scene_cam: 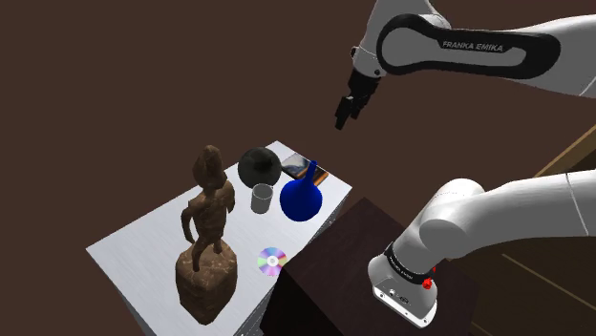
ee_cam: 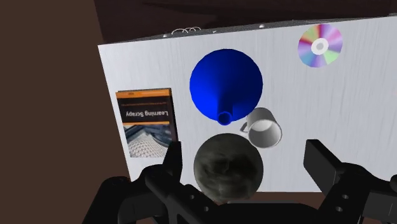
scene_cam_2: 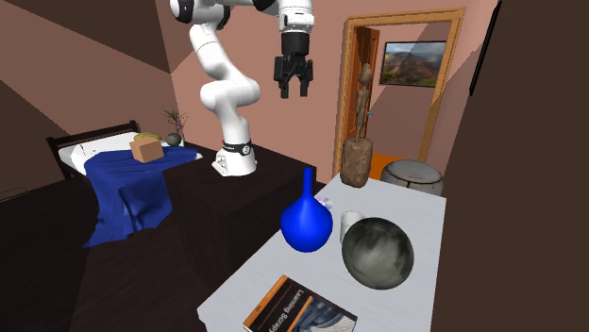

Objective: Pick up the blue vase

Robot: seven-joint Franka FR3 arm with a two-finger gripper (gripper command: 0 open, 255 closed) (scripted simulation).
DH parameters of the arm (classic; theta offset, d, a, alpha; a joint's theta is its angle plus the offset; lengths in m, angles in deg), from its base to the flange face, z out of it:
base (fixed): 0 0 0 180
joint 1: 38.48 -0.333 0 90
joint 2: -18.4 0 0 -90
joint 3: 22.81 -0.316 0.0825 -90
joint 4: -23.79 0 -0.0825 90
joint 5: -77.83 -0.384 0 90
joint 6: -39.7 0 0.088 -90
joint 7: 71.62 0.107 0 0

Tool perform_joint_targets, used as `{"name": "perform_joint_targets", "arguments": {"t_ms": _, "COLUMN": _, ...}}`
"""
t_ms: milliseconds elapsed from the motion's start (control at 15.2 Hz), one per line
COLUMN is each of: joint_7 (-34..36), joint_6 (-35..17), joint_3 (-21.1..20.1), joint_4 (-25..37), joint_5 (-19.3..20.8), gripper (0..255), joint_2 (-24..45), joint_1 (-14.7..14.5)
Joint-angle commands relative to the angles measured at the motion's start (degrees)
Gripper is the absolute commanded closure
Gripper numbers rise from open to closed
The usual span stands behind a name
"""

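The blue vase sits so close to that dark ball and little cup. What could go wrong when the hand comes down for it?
1. The open hand hangs high above the table; coming down, it could knock the dark ball or white cup standing right beside the blue vase, and the ball might roll off.
2. The vase has a round body and thin neck, so it may slip or tip when squeezed.

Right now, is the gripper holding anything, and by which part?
Nothing is held. The gripper hangs open, high above the table, well clear of the blue vase.
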Motion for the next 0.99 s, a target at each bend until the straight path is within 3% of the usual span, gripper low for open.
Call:
{"name": "perform_joint_targets", "arguments": {"t_ms": 0, "joint_7": -0.8, "joint_6": -4.3, "joint_3": 1.0, "joint_4": -2.7, "joint_5": 0.0, "gripper": 0, "joint_2": 1.7, "joint_1": 0.0}}
{"name": "perform_joint_targets", "arguments": {"t_ms": 462, "joint_7": -3.6, "joint_6": -18.4, "joint_3": 3.7, "joint_4": -7.0, "joint_5": -0.9, "gripper": 0, "joint_2": 12.7, "joint_1": -0.6}}
{"name": "perform_joint_targets", "arguments": {"t_ms": 924, "joint_7": -7.3, "joint_6": -30.6, "joint_3": 5.8, "joint_4": -7.4, "joint_5": -3.6, "gripper": 0, "joint_2": 25.5, "joint_1": -1.7}}
